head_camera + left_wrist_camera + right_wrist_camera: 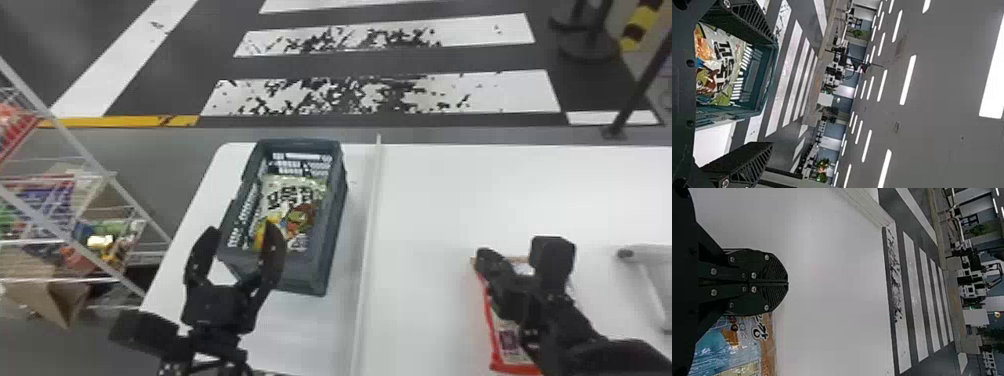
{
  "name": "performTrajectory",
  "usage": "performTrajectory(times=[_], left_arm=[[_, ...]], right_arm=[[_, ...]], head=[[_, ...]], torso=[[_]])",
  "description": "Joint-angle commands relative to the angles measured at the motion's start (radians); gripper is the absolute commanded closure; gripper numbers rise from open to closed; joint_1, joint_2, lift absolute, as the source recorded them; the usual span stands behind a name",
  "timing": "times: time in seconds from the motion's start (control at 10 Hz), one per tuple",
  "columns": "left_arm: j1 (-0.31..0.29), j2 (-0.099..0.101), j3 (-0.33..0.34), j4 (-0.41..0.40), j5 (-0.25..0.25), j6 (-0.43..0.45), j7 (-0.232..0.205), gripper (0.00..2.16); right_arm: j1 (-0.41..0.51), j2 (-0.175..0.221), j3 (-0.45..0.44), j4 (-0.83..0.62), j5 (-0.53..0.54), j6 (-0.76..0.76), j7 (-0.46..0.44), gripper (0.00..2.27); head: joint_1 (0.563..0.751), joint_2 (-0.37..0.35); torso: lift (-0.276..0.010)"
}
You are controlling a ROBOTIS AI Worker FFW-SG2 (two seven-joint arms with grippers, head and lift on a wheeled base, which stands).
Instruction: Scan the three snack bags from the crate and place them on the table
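One snack bag [295, 205], pale green with a cartoon figure, lies inside the dark grey crate [315, 272]. My left gripper [235, 237] is open at the crate's near left corner, with nothing between its fingers. In the left wrist view the open left gripper [770, 94] has the bag [719, 66] in the crate [760, 82] beyond it. On the right, my right gripper [515, 250] is over a red-edged snack bag [505, 345] lying on the table. The right wrist view has the right gripper [788, 283] shut on nothing, beside the bag [730, 344].
The white scanner [645, 280] lies at the table's right. A raised white strip [369, 225] divides the white table [450, 200] right of the crate. A wire shelf [110, 175] with goods stands at the left.
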Motion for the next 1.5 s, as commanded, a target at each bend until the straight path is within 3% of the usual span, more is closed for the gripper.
performTrajectory(times=[0.0,0.2,0.4,0.6,1.0,1.4], left_arm=[[-0.001,0.001,-0.002,-0.001,0.0,0.0,0.0,0.08],[-0.006,0.001,-0.002,0.002,0.0,0.0,0.0,0.08],[-0.015,0.001,-0.008,0.008,0.0,0.0,-0.002,0.08],[-0.024,0.001,-0.014,0.019,0.0,0.0,-0.002,0.08],[-0.032,0.004,-0.013,0.043,0.018,-0.018,-0.017,0.08],[-0.032,0.001,-0.016,0.046,0.021,-0.021,-0.028,0.08]], right_arm=[[0.019,-0.001,-0.028,-0.033,-0.004,0.0,-0.002,2.2],[0.083,-0.005,-0.079,-0.156,-0.008,0.021,-0.002,2.2],[0.206,-0.016,-0.102,-0.349,-0.008,0.086,-0.006,2.2],[0.312,-0.025,-0.102,-0.433,0.01,0.086,-0.022,2.2],[0.418,-0.033,-0.14,-0.449,0.025,0.052,-0.028,2.2],[0.347,-0.032,-0.158,-0.295,0.016,-0.043,-0.031,2.2]], head=[[0.695,0.174],[0.695,0.158],[0.695,0.139],[0.695,0.144],[0.695,0.137],[0.695,0.092]], torso=[[-0.037],[-0.037],[-0.037],[-0.037],[-0.037],[-0.037]])
